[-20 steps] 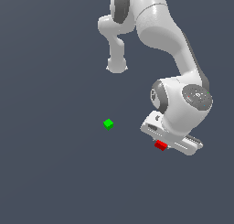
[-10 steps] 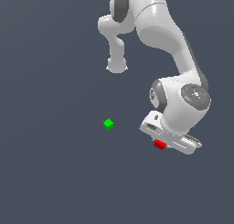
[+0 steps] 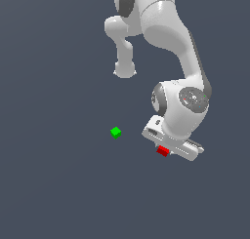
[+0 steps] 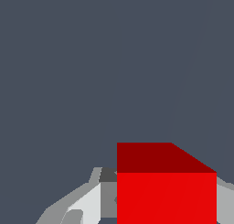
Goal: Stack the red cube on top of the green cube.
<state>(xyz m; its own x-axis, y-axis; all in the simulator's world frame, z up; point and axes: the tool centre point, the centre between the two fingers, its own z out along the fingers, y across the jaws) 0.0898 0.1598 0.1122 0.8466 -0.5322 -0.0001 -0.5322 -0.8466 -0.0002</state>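
The red cube (image 3: 163,151) sits between the fingers of my white gripper (image 3: 166,148), just under the hand. In the wrist view the red cube (image 4: 167,195) fills the space between the two fingers (image 4: 91,205), which press against its sides. The gripper is shut on it. The green cube (image 3: 115,132) lies alone on the dark floor, toward the exterior view's left of the gripper and a little farther up in that view. It is out of the wrist view.
The white arm (image 3: 166,28) reaches down from the top of the exterior view, with its base (image 3: 124,69) behind the green cube. A plain dark grey floor (image 3: 58,184) lies all around.
The gripper has moved a little toward the exterior view's left with the red cube in it, closer to the green cube. The green cube has not moved.
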